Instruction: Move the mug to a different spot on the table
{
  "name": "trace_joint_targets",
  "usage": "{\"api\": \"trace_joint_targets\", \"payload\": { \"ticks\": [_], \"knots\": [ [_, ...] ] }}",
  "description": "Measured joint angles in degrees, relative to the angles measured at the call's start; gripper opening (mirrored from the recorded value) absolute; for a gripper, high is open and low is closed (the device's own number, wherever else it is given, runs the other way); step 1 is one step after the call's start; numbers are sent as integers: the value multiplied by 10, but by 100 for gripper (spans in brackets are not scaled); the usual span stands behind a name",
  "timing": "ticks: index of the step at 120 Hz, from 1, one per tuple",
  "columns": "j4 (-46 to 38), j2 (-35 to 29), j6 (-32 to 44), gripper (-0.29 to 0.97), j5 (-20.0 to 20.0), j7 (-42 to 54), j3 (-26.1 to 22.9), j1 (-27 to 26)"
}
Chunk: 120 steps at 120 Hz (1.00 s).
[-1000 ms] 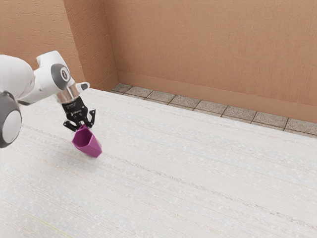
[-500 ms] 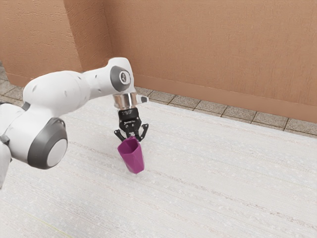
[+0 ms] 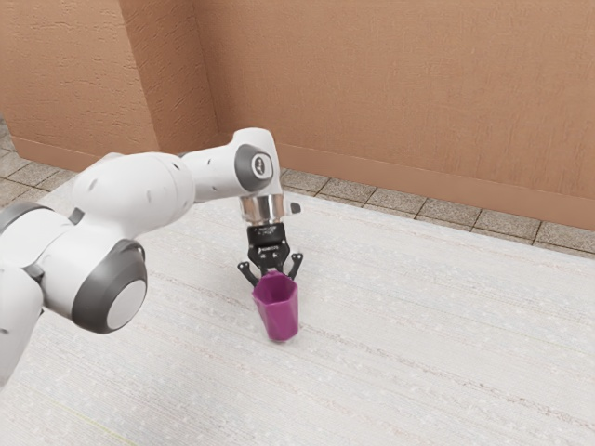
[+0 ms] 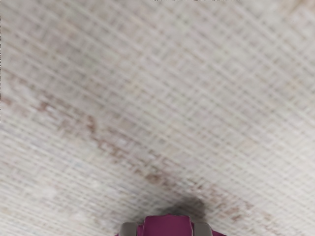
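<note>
A magenta mug (image 3: 278, 309) with faceted sides stands nearly upright on the whitish table (image 3: 418, 316), its base at the surface. My black gripper (image 3: 268, 276) comes straight down onto its rim and is shut on the mug, one finger each side of the rim's far wall. In the wrist view the mug (image 4: 167, 225) is a purple blur just under my hand, with its dark shadow on the table beyond it.
A tiled floor strip (image 3: 437, 212) and a brown wall (image 3: 418, 84) run behind the table's far edge. Open tabletop stretches toward the exterior view's right and front. My own white arm (image 3: 121, 214) fills the left side.
My arm has carried the mug from the exterior view's left toward the middle of the table. The mug has gone from strongly tilted to almost upright and now sits lower.
</note>
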Motion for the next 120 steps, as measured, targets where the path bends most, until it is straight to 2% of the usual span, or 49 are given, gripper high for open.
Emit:
{"api": "trace_joint_targets", "payload": {
  "ticks": [8,27,42,64,80,86,92,96,111,120],
  "knots": [
    [0,0,1,-3,0,-8,0,0],
    [-2,-1,3,30,-6,-23,1,0],
    [-1,-2,4,47,-7,-33,2,0],
    [-6,-30,18,59,-8,-44,7,-10],
    [-1,-40,44,63,-7,-45,44,-11],
    [-4,-63,58,64,-3,-40,56,-11],
    [-25,-124,70,65,26,-34,50,-11],
    [-57,-181,77,65,61,-28,33,-11],
    [-237,-417,105,67,238,13,-69,-11],
    [-270,-483,94,67,305,44,-115,-20]
  ]
}}
